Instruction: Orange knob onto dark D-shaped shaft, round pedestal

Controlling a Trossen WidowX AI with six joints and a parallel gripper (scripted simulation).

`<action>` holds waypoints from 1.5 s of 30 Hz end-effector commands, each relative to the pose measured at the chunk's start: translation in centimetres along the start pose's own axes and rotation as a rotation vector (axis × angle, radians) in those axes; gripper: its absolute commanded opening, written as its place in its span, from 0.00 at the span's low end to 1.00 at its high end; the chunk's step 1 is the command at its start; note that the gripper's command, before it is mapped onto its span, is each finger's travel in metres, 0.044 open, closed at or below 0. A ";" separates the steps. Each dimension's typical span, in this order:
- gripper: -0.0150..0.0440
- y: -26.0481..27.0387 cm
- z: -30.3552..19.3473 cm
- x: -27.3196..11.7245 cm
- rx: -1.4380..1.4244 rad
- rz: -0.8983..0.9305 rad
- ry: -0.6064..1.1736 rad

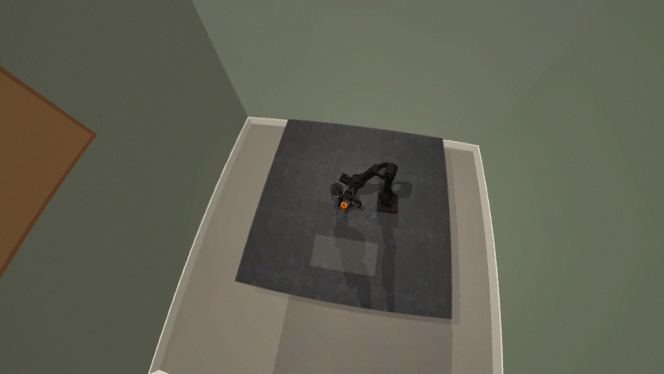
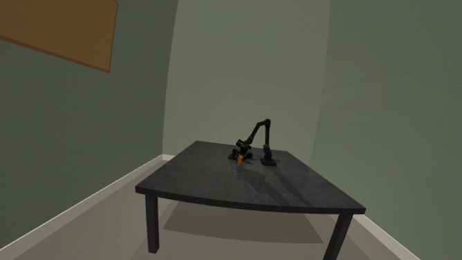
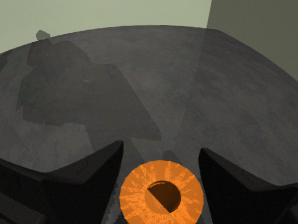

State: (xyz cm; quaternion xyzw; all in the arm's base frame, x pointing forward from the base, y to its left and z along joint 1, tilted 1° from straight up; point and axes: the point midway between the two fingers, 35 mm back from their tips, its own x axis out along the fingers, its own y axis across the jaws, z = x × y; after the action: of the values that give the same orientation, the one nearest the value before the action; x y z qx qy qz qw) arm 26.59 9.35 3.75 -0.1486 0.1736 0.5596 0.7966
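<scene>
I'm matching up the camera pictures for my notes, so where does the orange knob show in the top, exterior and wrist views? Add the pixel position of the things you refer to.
Top: the orange knob (image 1: 344, 205) (image 2: 240, 160) (image 3: 136, 200) is a small spot just below centre, at the arm's end.
Exterior: an upright orange cylinder, below centre, on the near side of the gripper.
Wrist: at the bottom edge, right of centre, between the fingers.
Shared landmark: the dark table top (image 1: 408, 279) (image 2: 193, 180) (image 3: 240, 100).

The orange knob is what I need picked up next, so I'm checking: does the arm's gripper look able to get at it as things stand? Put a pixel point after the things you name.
Probably yes: the gripper (image 1: 344, 203) (image 2: 240, 158) (image 3: 162, 151) is open, its fingers flanking the orange knob (image 1: 344, 205) (image 2: 240, 160) (image 3: 135, 194), and nothing shows between them and it.
</scene>
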 end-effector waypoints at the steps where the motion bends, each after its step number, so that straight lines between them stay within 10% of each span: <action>1: 0.69 0.0 0.0 0.0 0.004 0.001 -0.002; 13: 0.69 0.0 0.0 0.0 0.004 0.001 -0.002; 20: 1.00 0.0 0.0 0.0 0.004 0.001 -0.002; 38: 1.00 0.0 7.3 -3.6 -0.001 -0.001 0.000; 45: 1.00 -0.4 6.8 -2.2 0.093 0.049 0.460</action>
State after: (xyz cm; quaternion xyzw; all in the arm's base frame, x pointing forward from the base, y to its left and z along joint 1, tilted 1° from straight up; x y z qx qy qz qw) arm 26.99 9.97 10.97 -0.1890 0.2912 0.5417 0.7655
